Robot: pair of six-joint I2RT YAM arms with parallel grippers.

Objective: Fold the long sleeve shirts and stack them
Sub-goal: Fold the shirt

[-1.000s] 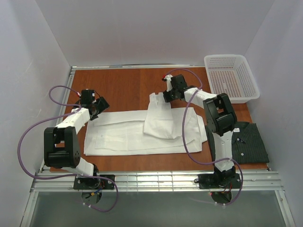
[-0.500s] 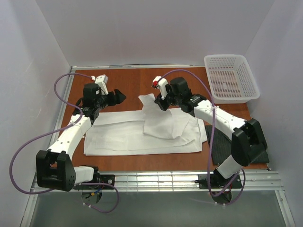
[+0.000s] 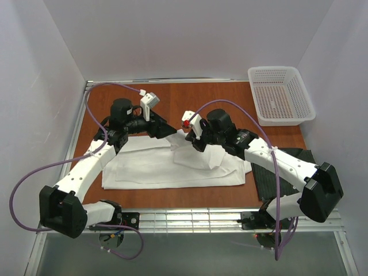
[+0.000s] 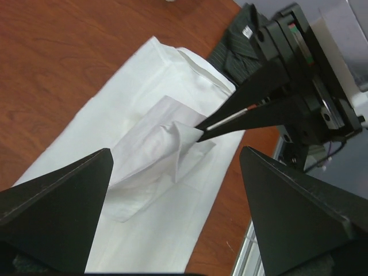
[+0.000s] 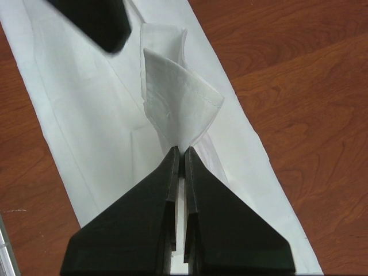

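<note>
The dark shirt (image 3: pixel 263 183) lay at the near right of the worktop (image 3: pixel 172 198), partly under the right arm. Beyond it the white shirt (image 3: pixel 144 169) was spread flat at mid-worktop — the right end effector (image 5: pixel 183 150) pinched shut on a raised fold of it. The left end effector (image 4: pixel 175 154) hung just beside, spread wide. Farthest right — a mesh basket (image 3: pixel 284 119).

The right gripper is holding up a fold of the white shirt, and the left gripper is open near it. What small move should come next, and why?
Probably ease the open left gripper forward and close it on the raised fold of the white shirt. The right gripper pinches the fold by one corner only, and it lies straight ahead of the left gripper.
</note>
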